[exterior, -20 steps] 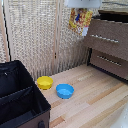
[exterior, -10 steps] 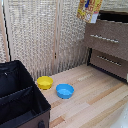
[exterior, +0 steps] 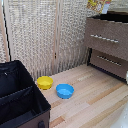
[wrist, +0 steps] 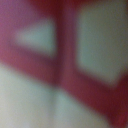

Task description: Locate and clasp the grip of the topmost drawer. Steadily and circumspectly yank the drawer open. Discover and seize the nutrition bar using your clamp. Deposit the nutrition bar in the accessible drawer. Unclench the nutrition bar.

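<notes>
- Nutrition bar hangs above the dresser's top drawer, which looks pulled open
- Hand barely visible, apparently holding the bar; grip unclear
- Left: lower and release

A yellow bowl and a blue bowl sit near each other on the pale wooden floor, the blue one toward the exterior view's right. A black case stands open at the exterior view's left, just beside the yellow bowl. Behind them runs a woven screen.
</notes>
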Motion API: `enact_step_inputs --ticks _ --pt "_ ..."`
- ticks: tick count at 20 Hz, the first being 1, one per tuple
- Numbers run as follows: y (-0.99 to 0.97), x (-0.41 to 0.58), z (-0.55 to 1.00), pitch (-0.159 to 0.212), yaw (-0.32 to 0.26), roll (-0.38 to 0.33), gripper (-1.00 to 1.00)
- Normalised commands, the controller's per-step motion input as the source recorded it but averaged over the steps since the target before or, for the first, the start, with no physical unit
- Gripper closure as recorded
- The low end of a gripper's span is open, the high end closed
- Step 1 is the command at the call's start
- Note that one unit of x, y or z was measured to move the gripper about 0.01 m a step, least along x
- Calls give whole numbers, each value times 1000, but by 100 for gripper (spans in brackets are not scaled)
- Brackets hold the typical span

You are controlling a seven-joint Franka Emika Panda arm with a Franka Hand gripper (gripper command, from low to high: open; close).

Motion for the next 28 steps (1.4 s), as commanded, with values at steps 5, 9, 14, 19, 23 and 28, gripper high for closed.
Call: enact_step_inputs --ticks 5,9,14,19,23,28 --pt "-697 -39 447 3 113 85 100" --pt "-791 -222 364 26 89 42 100" --pt "-742 -119 306 53 147 26 100" --pt "-707 -51 221 38 171 28 100" --pt "-719 -37 204 6 166 15 100" --pt "-679 -83 194 41 149 2 100"
